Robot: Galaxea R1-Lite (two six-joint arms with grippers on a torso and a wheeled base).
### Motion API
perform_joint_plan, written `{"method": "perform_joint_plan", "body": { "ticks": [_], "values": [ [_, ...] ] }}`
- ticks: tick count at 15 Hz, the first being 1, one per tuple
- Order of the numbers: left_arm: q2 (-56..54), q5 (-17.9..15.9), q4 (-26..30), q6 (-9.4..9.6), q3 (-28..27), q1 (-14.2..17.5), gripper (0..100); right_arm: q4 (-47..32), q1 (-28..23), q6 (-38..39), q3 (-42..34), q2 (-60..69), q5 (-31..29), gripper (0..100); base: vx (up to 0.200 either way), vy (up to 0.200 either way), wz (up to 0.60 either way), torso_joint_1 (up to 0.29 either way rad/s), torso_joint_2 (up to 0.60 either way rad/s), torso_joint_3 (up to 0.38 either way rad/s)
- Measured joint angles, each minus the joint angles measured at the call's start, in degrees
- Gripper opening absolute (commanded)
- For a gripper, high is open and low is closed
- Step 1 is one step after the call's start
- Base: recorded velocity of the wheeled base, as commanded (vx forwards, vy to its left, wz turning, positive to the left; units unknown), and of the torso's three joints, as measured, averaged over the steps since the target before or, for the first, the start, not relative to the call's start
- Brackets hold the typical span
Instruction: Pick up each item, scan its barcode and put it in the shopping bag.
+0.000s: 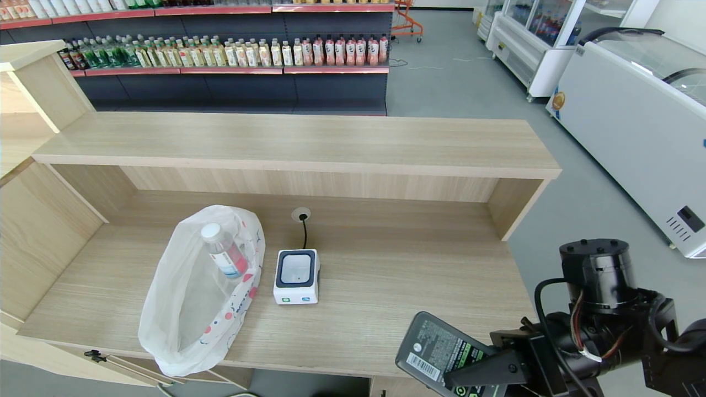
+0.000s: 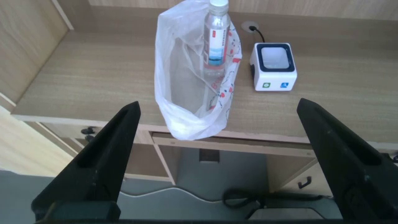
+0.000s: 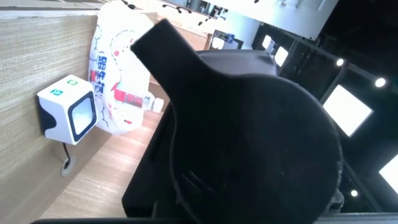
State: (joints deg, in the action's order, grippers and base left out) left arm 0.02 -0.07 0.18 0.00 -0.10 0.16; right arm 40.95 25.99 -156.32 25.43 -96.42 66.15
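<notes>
A white plastic shopping bag [image 1: 193,309] lies open on the wooden counter [image 1: 397,275], left of centre. Inside it leans a clear bottle [image 1: 223,251] with a white cap and a red and blue label. Right beside the bag sits a small white scanner [image 1: 297,275], its dark window facing up. My right gripper [image 1: 485,369] is shut on a dark flat packet [image 1: 436,347], barcode side up, over the counter's front right edge. In the right wrist view that packet [image 3: 249,124] blocks most of the sight. My left gripper [image 2: 217,112] is open and holds nothing, in front of the counter, facing the bag [image 2: 193,74].
A raised wooden ledge [image 1: 298,143] spans the counter's back, with side walls at both ends. The scanner's cable [image 1: 304,231] runs back to a hole in the counter. Shelves of drinks [image 1: 220,52] stand beyond, and white freezers [image 1: 634,110] to the right.
</notes>
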Motion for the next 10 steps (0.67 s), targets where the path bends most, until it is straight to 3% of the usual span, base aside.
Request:
{"method": "perform_joint_plan", "body": {
  "ticks": [10],
  "values": [
    [0.00,0.00,0.00,0.00,0.00,0.00,100,-0.20,-0.06,0.77,-0.68,0.61,0.01,0,0.000,0.000,0.00,0.000,0.00,0.000]
  ]
}}
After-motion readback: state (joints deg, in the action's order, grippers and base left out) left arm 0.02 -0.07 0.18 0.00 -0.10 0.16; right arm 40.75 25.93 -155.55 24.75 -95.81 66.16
